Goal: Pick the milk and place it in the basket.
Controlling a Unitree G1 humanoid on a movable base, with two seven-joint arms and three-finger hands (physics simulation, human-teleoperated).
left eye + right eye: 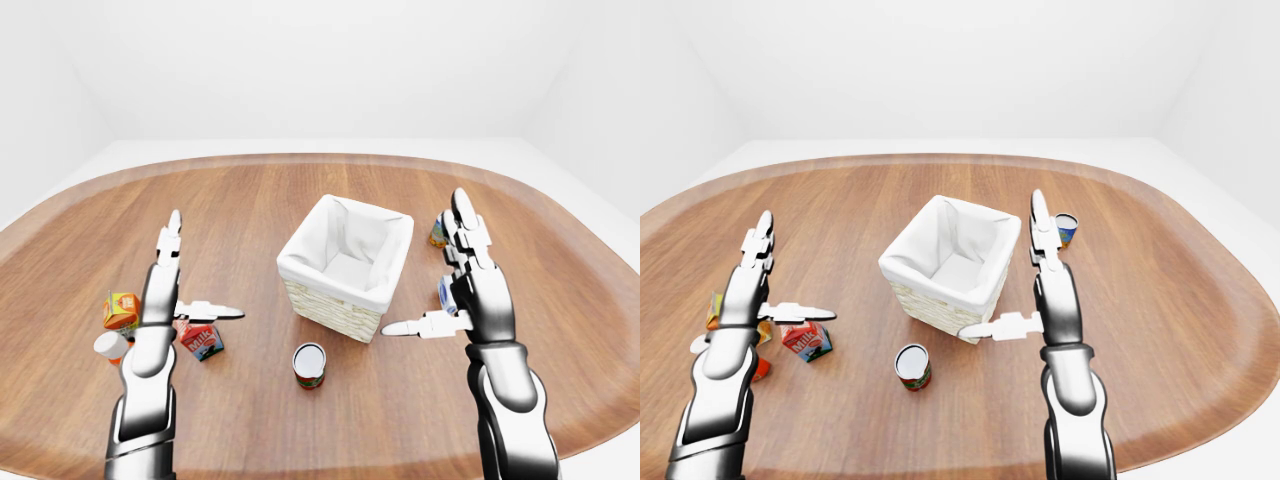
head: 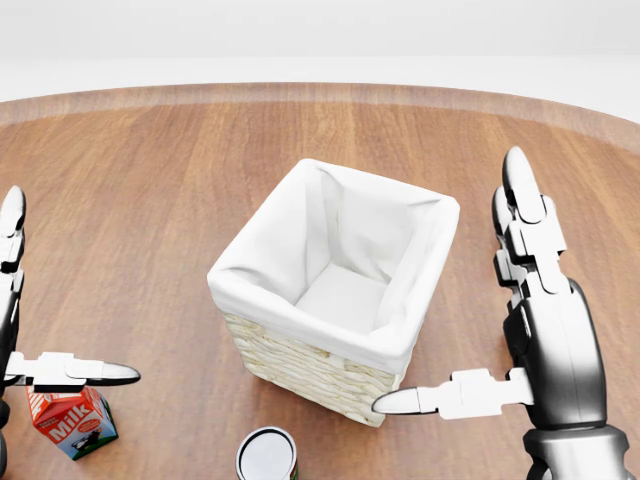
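The milk carton [image 2: 72,422], red and white with a blue side, stands on the wooden table at the bottom left of the head view. My left hand [image 1: 205,266] is open above it, the thumb [image 2: 95,373] stretched just over the carton's top and the other fingers pointing up; nothing is held. The wicker basket [image 2: 312,372] with a white cloth liner sits mid-table and looks empty. To the right of the basket my right hand [image 2: 447,280] is open, its thumb reaching toward the basket's lower right corner.
A tin can [image 2: 267,455] stands just below the basket. An orange carton [image 1: 121,308] and a white-capped bottle [image 1: 108,347] lie left of the milk. Another can [image 1: 1066,228] stands right of the basket, past my right hand. The oval table's edge [image 1: 560,440] curves round.
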